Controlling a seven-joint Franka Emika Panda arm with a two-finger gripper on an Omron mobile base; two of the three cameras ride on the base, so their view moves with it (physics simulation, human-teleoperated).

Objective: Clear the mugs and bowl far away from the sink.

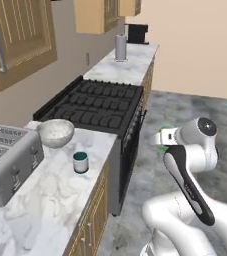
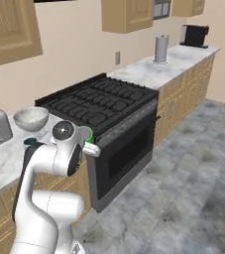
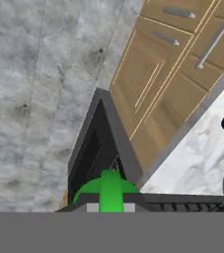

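Stove (image 1: 102, 102): black gas range with dark grates, set between two stretches of marble counter; its oven front faces the grey stone floor (image 2: 198, 183).
Counter (image 1: 55, 200): pale marble top over wooden cabinet doors, left of the stove in the left base view.
Far counter (image 2: 176, 62): beyond the stove, carrying a grey upright cylinder (image 1: 120, 47) and a black coffee machine (image 2: 195, 34) near the wall.
Toaster (image 1: 7, 162): silver, slotted, at the near end of the counter, well apart from the mug.
Arm (image 1: 190, 172): white with dark joints, raised over the floor in front of the stove, level with the counter edge.
Bowl (image 1: 55, 132): whitish speckled, upright on the counter, just beside the stove's near corner and next to the toaster.
Dark teal mug (image 1: 80, 162): upright on the counter, near the bowl but apart from it, toward the counter's front edge.
Green marker (image 3: 107, 190): bright green, on the gripper's fingers at the wrist end of the arm.
Gripper (image 3: 109, 203): holding nothing; the green marker shows at the fingers in the hand view.
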